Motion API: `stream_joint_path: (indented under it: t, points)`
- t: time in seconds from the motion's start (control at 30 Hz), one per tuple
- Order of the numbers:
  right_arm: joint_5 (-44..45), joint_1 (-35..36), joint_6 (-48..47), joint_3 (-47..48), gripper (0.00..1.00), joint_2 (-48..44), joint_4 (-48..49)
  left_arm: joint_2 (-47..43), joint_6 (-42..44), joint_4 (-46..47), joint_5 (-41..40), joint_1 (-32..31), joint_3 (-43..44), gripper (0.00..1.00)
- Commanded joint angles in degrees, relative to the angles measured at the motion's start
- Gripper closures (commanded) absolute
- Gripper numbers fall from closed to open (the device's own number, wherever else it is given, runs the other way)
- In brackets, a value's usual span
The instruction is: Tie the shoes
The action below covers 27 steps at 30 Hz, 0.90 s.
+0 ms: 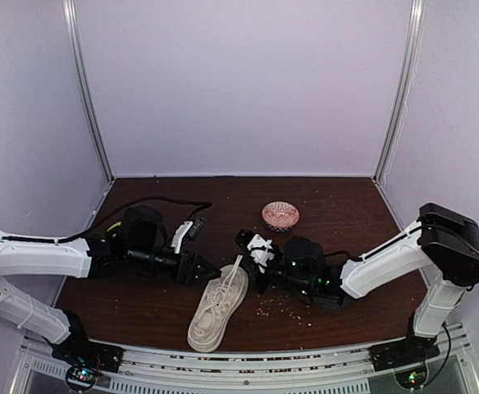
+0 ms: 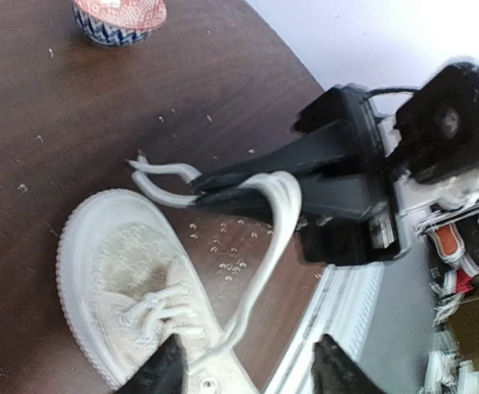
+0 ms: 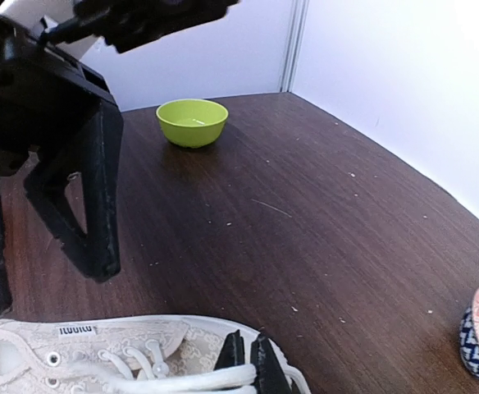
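The cream shoe (image 1: 217, 308) lies on the dark table between the two arms, toe toward the back. In the left wrist view its toe cap (image 2: 133, 263) shows with a long white lace (image 2: 276, 222) rising from the eyelets. My right gripper (image 3: 249, 341) is shut on that lace (image 3: 182, 379) just over the toe, and it also shows as black fingers (image 2: 223, 185) pinching the lace near its ends. My left gripper (image 2: 248, 353) is open, its fingers standing either side of the lace near the eyelets without touching it. In the top view the left gripper (image 1: 209, 271) and the right gripper (image 1: 248, 261) nearly meet above the shoe.
A red patterned bowl (image 1: 280, 216) stands behind the shoe, toward the back right. A green bowl (image 3: 192, 121) sits further off on the left side. Small crumbs (image 1: 285, 305) are scattered right of the shoe. The table's near edge rail (image 2: 346, 304) runs close by.
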Motion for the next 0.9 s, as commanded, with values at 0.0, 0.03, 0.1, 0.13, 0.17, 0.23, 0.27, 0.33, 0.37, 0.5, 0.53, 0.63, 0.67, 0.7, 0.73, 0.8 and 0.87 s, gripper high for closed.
stream_joint_path:
  t: [0.0, 0.03, 0.1, 0.13, 0.17, 0.23, 0.27, 0.33, 0.37, 0.5, 0.53, 0.63, 0.67, 0.7, 0.73, 0.8, 0.87]
  points:
    - [4.18, 0.01, -1.73, -1.42, 1.00, -8.20, -12.06, -3.62, -0.87, -1.34, -11.48, -0.19, -5.31, 0.34]
    - [3.95, 0.03, -1.52, -1.03, 1.00, -9.13, -15.74, -3.88, -1.53, -1.61, -12.26, -0.22, -6.20, 0.31]
    - [3.95, 0.08, 0.13, -0.32, 1.00, -9.95, -21.00, -4.23, -3.44, 0.28, -11.25, -0.24, -10.09, 0.28]
    - [4.06, 0.08, 1.41, -0.02, 1.00, -10.22, -23.37, -4.39, -4.66, 2.00, -10.09, -0.21, -11.67, 0.27]
    - [4.40, 0.17, 2.69, 0.65, 1.00, -10.46, -25.79, -4.56, -5.94, 3.85, -8.88, -0.43, -13.28, 0.26]
    - [4.79, 0.30, 5.21, 1.94, 1.00, -11.10, -32.62, -4.98, -8.02, 7.46, -6.75, -1.35, -15.61, 0.26]
    - [5.01, 0.53, 6.21, 2.36, 1.00, -11.65, -34.84, -5.36, -8.51, 8.20, -6.25, -2.14, -16.25, 0.26]
    - [5.68, 1.19, 7.75, 2.36, 1.00, -13.25, -37.89, -5.82, -8.84, 8.14, -5.86, -3.58, -16.84, 0.26]
    - [6.23, 1.50, 8.60, 2.20, 1.00, -14.22, -39.09, -5.87, -9.21, 8.30, -5.36, -4.07, -17.15, 0.26]
    - [5.14, 2.62, 12.44, 1.63, 0.95, -17.35, -42.26, -3.02, -12.23, 13.34, -1.04, -6.30, -18.92, 0.26]
    - [4.72, 3.12, 13.21, 1.31, 0.93, -17.81, -42.44, -1.91, -12.93, 14.82, -0.07, -7.45, -19.02, 0.26]
    - [4.48, 4.57, 15.24, 0.25, 0.91, -18.23, -42.16, 1.96, -14.32, 18.48, 0.51, -11.42, -17.60, 0.26]
    - [4.69, 5.02, 15.68, 0.14, 0.92, -18.21, -41.89, 3.26, -14.57, 19.35, 0.46, -12.62, -16.75, 0.26]
    - [5.07, 5.43, 16.18, 0.06, 0.92, -18.01, -41.73, 4.10, -14.64, 19.68, 0.14, -13.59, -15.48, 0.26]
    - [5.66, 5.78, 16.56, 0.12, 0.91, -17.90, -41.62, 4.43, -14.40, 19.29, -0.59, -14.03, -14.83, 0.26]
    - [7.15, 6.33, 17.43, 0.28, 0.92, -17.75, -41.46, 3.04, -12.97, 16.43, -3.17, -14.14, -13.83, 0.26]
    - [9.20, 6.37, 18.71, -0.07, 0.89, -18.46, -41.44, -0.04, -9.99, 9.73, -7.64, -14.05, -11.99, 0.26]
